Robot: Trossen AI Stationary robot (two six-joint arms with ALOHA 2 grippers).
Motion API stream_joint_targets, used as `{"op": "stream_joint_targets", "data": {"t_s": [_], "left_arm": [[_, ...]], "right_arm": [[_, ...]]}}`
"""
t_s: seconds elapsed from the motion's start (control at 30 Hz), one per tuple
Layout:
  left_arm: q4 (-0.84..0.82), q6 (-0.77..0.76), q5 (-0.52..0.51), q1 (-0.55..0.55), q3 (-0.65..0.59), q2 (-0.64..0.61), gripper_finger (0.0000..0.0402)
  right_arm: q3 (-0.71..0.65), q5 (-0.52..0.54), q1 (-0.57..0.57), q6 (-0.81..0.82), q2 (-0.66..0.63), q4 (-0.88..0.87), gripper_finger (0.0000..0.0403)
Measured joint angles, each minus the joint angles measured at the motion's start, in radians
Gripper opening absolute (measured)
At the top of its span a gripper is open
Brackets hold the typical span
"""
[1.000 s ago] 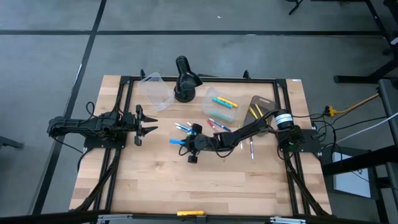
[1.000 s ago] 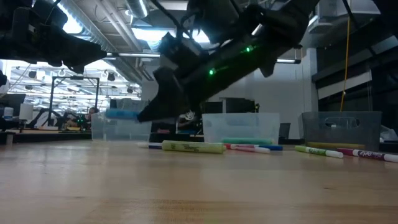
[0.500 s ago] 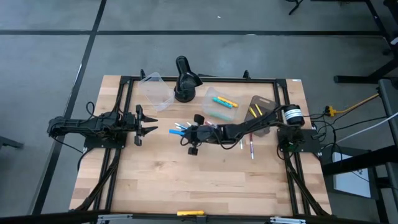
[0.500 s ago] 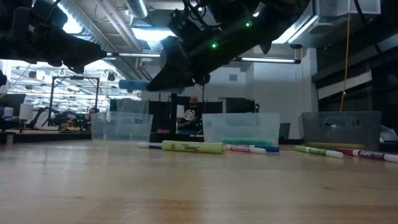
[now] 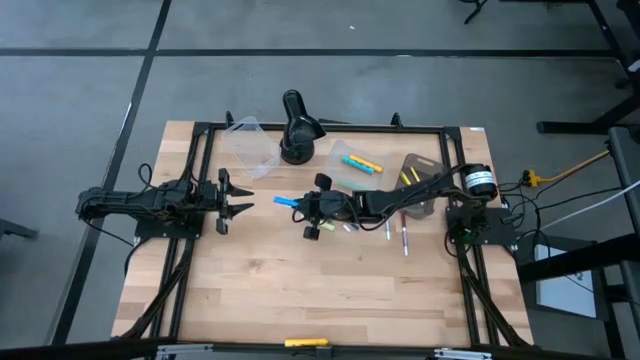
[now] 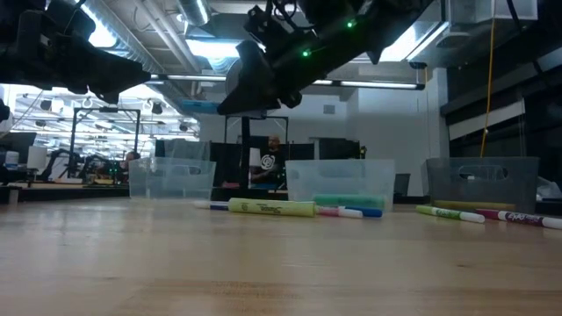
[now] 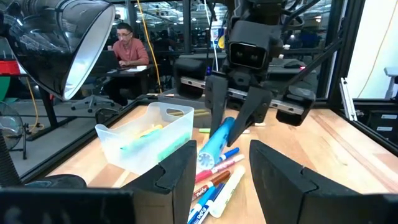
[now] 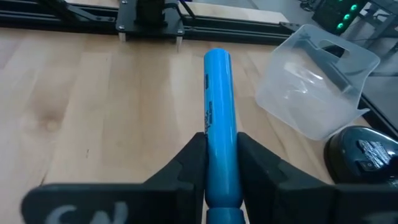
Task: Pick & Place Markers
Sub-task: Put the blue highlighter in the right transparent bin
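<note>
At centre frame in the high view, my right gripper [image 5: 300, 203] pinches a blue marker [image 8: 219, 118] near its tail; it looks light, stiff and slick, so mid-barrel grips seem safer. My left gripper [image 5: 240, 196], mid-left, waits with its fingers spread.

Blue marker [image 8: 219, 155] rear end cut off by frame edge.

It was a robotics lab. A pale wooden worktable [image 5: 300, 290] stood on grey concrete floor [image 5: 80, 90]. Behind were ceiling strip lights [image 6: 211, 46] and a person seated at a desk [image 7: 127, 46].
</note>
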Motion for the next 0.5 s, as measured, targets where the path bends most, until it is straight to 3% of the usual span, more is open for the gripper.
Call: {"op": "stream_joint_targets", "data": {"t_s": [0.5], "left_arm": [[0.000, 0.000, 0.000, 0.000, 0.000, 0.000, 0.0143]], "right_arm": [[0.000, -0.001, -0.044, -0.027, 0.000, -0.008, 0.0070]]}}
